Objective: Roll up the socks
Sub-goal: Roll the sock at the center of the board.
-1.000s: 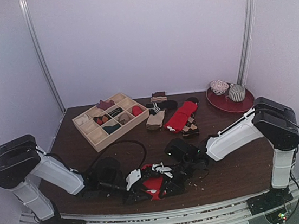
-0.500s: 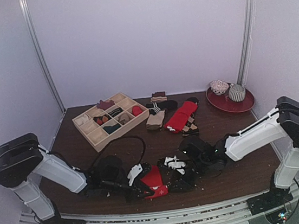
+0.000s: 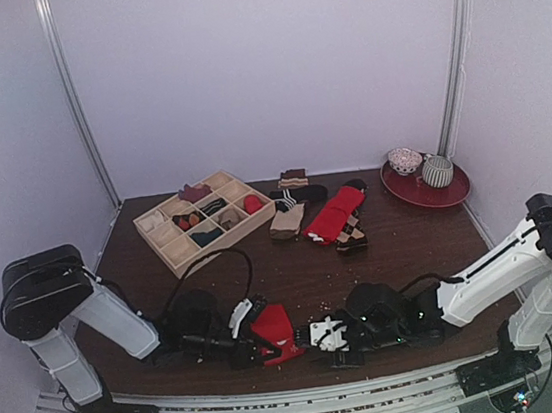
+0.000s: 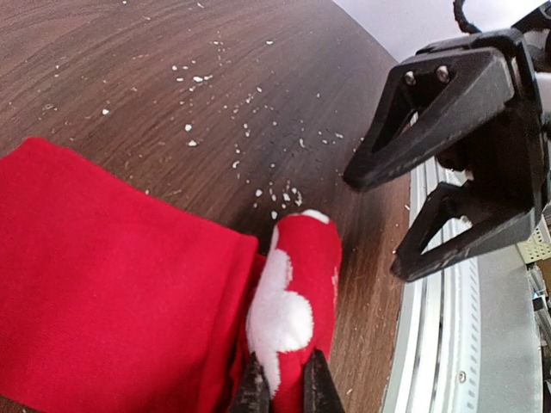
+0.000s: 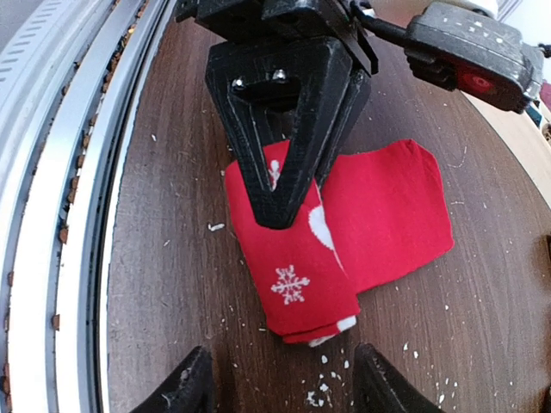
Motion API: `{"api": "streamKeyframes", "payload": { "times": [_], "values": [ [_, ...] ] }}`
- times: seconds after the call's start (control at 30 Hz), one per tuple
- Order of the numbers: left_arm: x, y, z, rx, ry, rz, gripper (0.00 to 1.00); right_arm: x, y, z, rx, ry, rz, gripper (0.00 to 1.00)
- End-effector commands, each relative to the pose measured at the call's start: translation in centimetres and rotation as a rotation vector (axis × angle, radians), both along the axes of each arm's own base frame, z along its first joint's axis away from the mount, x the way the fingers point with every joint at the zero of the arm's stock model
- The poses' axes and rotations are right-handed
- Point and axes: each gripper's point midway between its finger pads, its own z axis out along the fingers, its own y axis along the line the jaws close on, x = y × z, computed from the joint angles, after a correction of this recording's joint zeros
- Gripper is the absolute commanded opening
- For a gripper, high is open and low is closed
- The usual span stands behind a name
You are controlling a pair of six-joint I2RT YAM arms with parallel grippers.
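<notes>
In the left wrist view the red sock (image 4: 112, 284) runs off the frame at 9 and 6 o'clock. Of the left gripper (image 4: 284, 389), only the fingertips show, at 6 o'clock. The right gripper (image 4: 374, 225) is cut off at 3 o'clock. From above, what lies in the wooden tray (image 3: 223, 247) is too small to tell.

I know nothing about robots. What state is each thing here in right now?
Red sock, folded over itself on the table, one end pinched.
Left gripper, shut on the red sock.
Right gripper, open, just clear of the red sock.
Tray, compartments partly filled with small bundles.
Back socks, lying flat, unrolled.
Plate, loaded with two bowls.
</notes>
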Motion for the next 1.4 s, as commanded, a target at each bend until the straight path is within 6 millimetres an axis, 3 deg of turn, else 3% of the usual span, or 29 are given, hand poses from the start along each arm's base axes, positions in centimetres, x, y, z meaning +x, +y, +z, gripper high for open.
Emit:
{"api": "streamKeyframes", "payload": {
  "times": [0.0,0.2,0.63,0.83,0.97,1.03,1.2,1.37],
  "values": [
    [-1.8,3.8,-5.6,0.212,0.137,0.04,0.0,1.4,1.5,0.7,0.02,-0.117,-0.016,0.56],
    [-1.9,3.8,-5.7,0.211,0.137,0.033,0.0,1.6,3.0,1.0,0.05,-0.121,-0.002,0.56],
    [-2.3,3.8,-5.9,0.207,0.139,0.004,0.0,0.9,3.6,-2.4,-0.002,-0.046,0.031,0.51],
    [-2.4,3.5,-5.8,0.191,0.131,-0.013,0.0,0.6,4.4,-2.1,0.017,-0.018,0.063,0.38],
    [-2.5,3.1,-4.9,0.145,0.107,-0.033,0.0,0.3,4.3,-3.5,-0.023,0.023,0.074,0.27],
    [-2.5,2.9,-4.7,0.134,0.089,-0.05,0.05,0.2,4.2,-4.2,-0.042,0.051,0.074,0.21],
    [-2.0,2.1,-2.6,0.067,0.001,-0.076,0.3,0.3,3.9,-5.6,-0.103,0.118,0.053,0.12],
    [-1.0,2.1,-0.2,0.044,-0.11,-0.06,0.5,0.2,2.7,-6.9,-0.204,0.166,0.022,0.1]
  ]
}}
